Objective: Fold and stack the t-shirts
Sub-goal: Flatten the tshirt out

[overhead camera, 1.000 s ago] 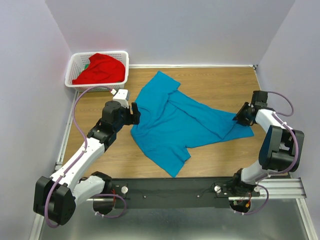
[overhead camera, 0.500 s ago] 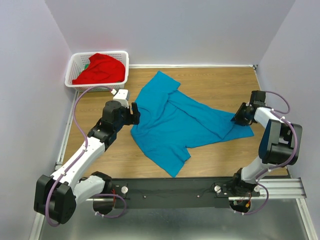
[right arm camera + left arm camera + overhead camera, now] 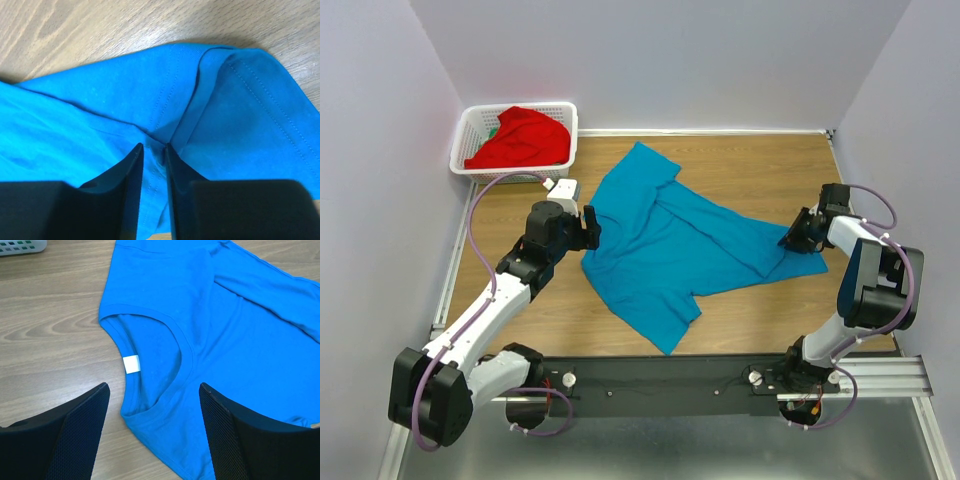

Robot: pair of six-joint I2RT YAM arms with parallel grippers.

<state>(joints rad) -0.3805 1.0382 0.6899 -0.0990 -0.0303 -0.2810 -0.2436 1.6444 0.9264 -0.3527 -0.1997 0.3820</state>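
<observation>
Top external view: a teal-blue cloth t-shirt (image 3: 665, 250) lies spread but rumpled on the wood-grain table (image 3: 750, 165), roughly midway between the two arms, with one side of its body folded over. A bright red cloth t-shirt (image 3: 520, 138) is heaped in the white plastic lattice basket (image 3: 480, 170) at the far left corner, well apart from the teal one. The left gripper (image 3: 592, 228) hovers at the teal shirt's left edge; the right gripper (image 3: 790, 240) sits low at its right edge. Left wrist view: the left gripper (image 3: 152, 390) has its two black mesh-faced fingers (image 3: 80, 430) set wide apart and gripping nothing, above the neckline, where a small white label (image 3: 131, 364) shows inside the collar. Right wrist view: the right gripper (image 3: 153, 147) has its black fingers (image 3: 130, 175) drawn nearly together, pinching a raised ridge of the teal cloth at a stitched seam near a hemmed corner.
</observation>
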